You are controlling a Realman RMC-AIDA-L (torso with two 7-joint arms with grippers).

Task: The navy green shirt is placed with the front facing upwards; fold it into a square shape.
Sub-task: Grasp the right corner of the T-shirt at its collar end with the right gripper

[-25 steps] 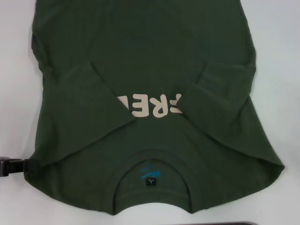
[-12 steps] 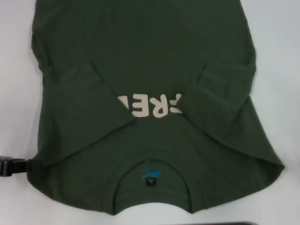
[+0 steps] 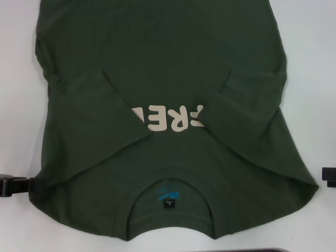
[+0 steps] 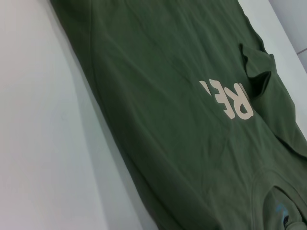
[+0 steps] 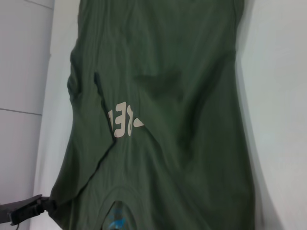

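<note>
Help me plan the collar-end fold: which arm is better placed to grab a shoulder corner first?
Left, probably. The left gripper already sits at the shirt's near shoulder edge on its side, while the right gripper only shows at the picture's border, apart from the cloth. Both sleeves are folded in.

We saw the navy green shirt [image 3: 168, 68] spread front-up on the table [image 3: 315, 63], its collar [image 3: 170, 210] nearest us and its hem at the far side. Both sleeves lay folded inward over the chest, the left sleeve [image 3: 105, 121] and the right sleeve [image 3: 236, 115] each covering an end of the chest lettering [image 3: 170, 118] between them. The left gripper [image 3: 13, 185] sat at the shirt's near left corner, touching its edge. The right gripper [image 3: 329, 176] was just beside the near right corner.
</note>
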